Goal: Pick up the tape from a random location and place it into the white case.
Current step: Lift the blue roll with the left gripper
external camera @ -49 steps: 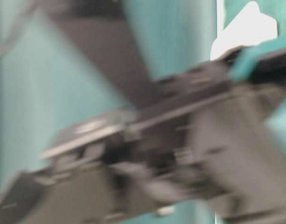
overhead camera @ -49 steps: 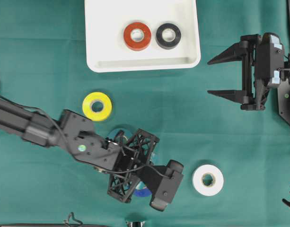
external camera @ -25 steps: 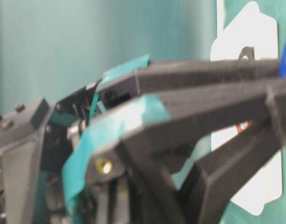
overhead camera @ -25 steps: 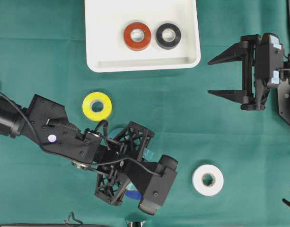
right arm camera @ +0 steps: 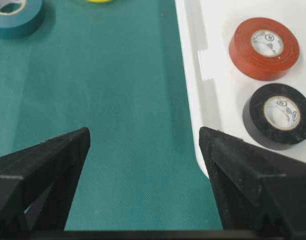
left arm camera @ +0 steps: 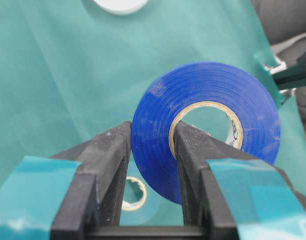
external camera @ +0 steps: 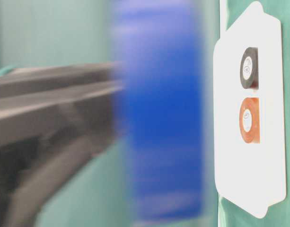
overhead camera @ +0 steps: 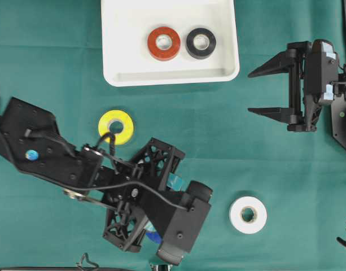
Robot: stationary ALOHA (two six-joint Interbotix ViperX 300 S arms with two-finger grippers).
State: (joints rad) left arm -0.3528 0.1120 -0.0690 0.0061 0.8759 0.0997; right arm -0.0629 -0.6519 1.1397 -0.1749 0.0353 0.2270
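1. The green cloth [overhead camera: 274, 169] covers the whole table and all things lie on it.
2. The white case [overhead camera: 121, 39] sits at the top middle of the overhead view, flat on the cloth. A red tape roll [overhead camera: 163, 43] and a black tape roll [overhead camera: 201, 43] lie inside it, side by side, just beside each other.
3. The left arm [overhead camera: 54, 161] reaches from the left edge toward the bottom middle of the overhead view.
4. The right gripper [overhead camera: 268, 90] is at the right side, level with the lower edge of the case. Its jaws stand wide apart and nothing is between them. In the right wrist view only cloth and the rim of the case show between the two fingers.
5. The left gripper [left arm camera: 153, 150] is closed on the blue tape roll [left arm camera: 207, 125]. One finger is inside the hole and the other presses on the outer face, so the wall of the roll is pinched. The roll is held roughly flat in the grip, above the cloth, well apart from the case.
6. The white tape roll [overhead camera: 248, 214] lies flat at the lower right, near the left gripper but not touching it.
7. The yellow tape roll [overhead camera: 115, 126] lies flat below the case, partly behind a cable of the left arm.
8. A teal tape roll [left arm camera: 135, 200] lies on the cloth under the blue one; in the overhead view the arm hides most of it.
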